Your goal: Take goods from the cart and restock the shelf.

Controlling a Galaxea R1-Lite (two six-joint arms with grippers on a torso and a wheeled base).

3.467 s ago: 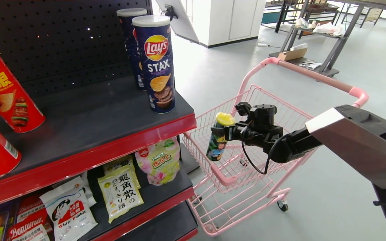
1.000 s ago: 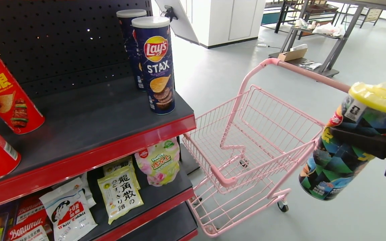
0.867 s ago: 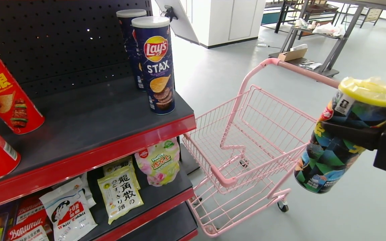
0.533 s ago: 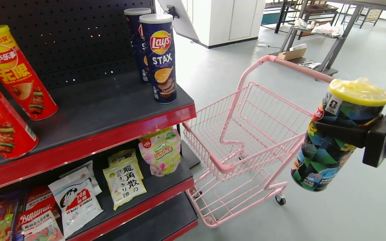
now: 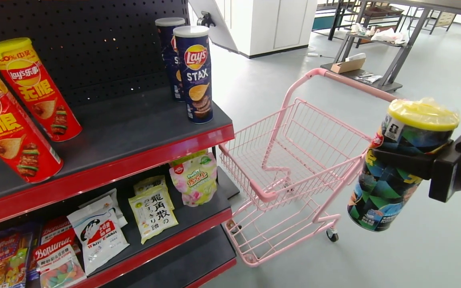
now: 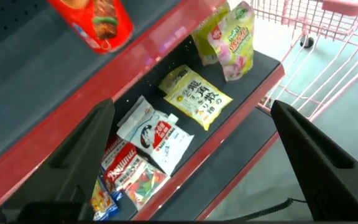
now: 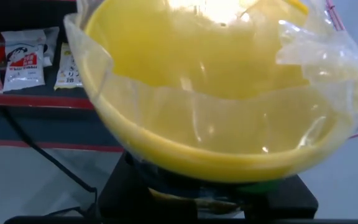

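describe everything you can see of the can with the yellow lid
The can is a cylinder printed in a blue, green and black geometric pattern, capped by a yellow lid under loose clear plastic wrap. It hangs slightly tilted beside the pink cart, clamped below the lid by the fingers of the right gripper.

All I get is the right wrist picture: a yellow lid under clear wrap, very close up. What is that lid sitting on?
Observer: It caps a can with a blue, green and black pattern. The right gripper holds it upright, clamped around its upper part.
Operator: Is it at the shelf yet?
Observer: Not yet. It is off to the robot's right, with the pink cart between it and the shelf.
Operator: Is there room up there?
Observer: Yes, the upper board is bare between the red cans on the left and the blue cans at its right end.
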